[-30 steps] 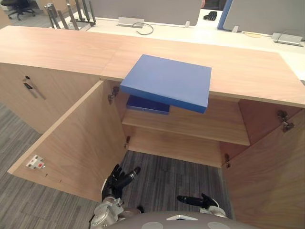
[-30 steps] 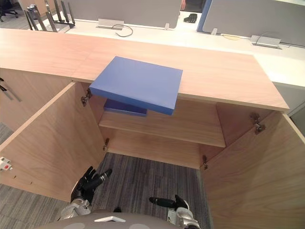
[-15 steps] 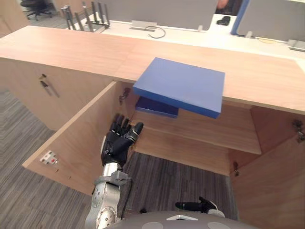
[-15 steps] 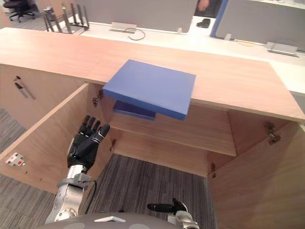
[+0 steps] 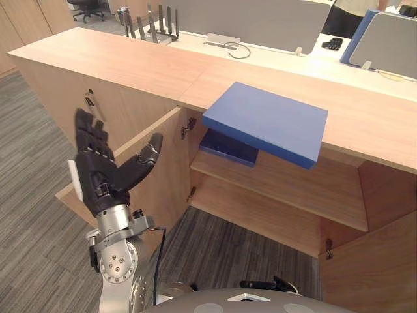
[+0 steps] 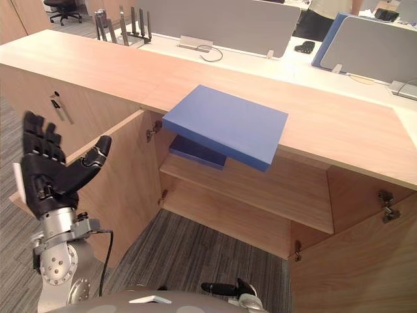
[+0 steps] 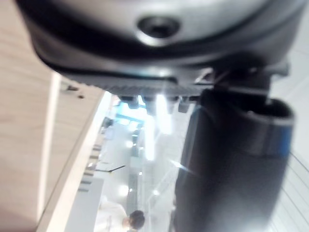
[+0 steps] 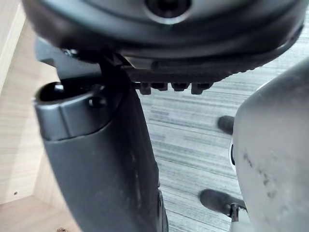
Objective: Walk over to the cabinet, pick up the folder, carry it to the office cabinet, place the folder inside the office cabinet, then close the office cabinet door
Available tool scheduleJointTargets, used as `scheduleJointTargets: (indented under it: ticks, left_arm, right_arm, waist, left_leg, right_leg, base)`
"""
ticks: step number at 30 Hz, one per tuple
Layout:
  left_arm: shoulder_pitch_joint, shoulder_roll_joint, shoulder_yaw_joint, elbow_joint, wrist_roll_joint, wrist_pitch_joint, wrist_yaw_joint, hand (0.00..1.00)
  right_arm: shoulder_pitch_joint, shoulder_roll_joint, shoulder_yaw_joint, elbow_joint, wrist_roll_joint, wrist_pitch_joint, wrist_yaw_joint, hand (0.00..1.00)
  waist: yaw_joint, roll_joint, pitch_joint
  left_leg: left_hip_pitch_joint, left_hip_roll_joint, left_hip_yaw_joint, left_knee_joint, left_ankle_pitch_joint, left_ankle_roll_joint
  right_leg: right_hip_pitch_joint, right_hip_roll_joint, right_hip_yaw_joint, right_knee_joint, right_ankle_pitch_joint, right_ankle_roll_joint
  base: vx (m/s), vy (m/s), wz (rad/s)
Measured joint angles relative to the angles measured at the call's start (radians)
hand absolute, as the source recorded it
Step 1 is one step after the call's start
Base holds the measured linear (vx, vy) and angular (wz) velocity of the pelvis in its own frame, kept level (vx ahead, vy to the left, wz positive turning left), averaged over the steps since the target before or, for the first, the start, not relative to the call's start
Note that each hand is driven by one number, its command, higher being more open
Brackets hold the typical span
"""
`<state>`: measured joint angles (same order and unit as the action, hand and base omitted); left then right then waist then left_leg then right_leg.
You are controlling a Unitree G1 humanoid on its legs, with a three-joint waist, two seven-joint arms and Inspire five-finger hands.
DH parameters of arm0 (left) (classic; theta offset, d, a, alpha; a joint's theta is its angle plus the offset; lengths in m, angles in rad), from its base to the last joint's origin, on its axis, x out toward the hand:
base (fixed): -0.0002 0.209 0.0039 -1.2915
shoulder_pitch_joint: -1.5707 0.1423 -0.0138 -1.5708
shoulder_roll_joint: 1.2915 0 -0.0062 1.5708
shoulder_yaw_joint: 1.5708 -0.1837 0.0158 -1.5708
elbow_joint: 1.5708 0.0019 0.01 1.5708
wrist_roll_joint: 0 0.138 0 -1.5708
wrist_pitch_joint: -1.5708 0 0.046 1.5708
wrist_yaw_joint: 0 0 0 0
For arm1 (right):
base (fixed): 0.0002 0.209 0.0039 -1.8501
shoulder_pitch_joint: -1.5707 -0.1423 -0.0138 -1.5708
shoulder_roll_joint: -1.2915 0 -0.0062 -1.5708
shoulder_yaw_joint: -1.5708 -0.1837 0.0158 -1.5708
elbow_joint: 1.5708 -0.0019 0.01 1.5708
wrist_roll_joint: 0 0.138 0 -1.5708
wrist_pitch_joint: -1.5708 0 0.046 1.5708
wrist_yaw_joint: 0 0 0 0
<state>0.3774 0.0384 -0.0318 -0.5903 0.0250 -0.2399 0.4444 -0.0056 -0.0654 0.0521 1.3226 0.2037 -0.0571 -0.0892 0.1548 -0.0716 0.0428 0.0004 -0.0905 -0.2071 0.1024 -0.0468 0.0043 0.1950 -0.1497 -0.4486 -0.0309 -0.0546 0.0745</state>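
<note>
While the left hand (image 5: 104,173) hovers spread, empty, its wrist view catching a distant person (image 7: 126,221), right hand (image 6: 225,287) low, grip unreadable, folder (image 5: 267,122) overhanging cabinet top's (image 5: 130,62) front edge, grey carpet (image 5: 221,248).

Folder (image 5: 266,122) on the cabinet top (image 5: 130,62), overhanging its front edge, second folder (image 5: 228,147) on the shelf (image 5: 293,186) just beneath, left door (image 5: 172,173) and right door (image 5: 371,261) swung open, left hand (image 5: 104,173) raised before the left door, desk (image 5: 267,53) behind the cabinet
</note>
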Motion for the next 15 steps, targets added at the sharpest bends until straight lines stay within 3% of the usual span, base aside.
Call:
scheduleJointTargets:
  ticks: [5,15]
  left_arm:
    - [-0.099,0.163,-0.011,-0.043,0.192,0.0,0.024,1.0]
    - [-0.247,0.332,-0.119,0.023,0.418,-0.045,-0.064,1.0]
  right_arm:
    - [-0.004,0.0,0.028,0.0,-0.006,0.001,-0.001,1.0]
    - [-0.016,-0.002,0.077,-0.001,-0.043,0.0,0.027,1.0]
  waist:
    - [0.0,-0.003,-0.012]
    - [-0.05,0.002,-0.033]
  left_leg:
    - [0.005,0.015,0.025,-0.001,-0.002,-0.006]
    - [0.027,0.037,0.106,-0.001,-0.014,-0.004]
  right_leg:
    - [-0.005,0.011,0.03,-0.009,0.005,0.006]
    - [-0.014,0.021,0.113,-0.024,0.024,0.0]
  base:
    - [-0.01,0.0,-0.16]
    - [0.03,0.017,-0.26]
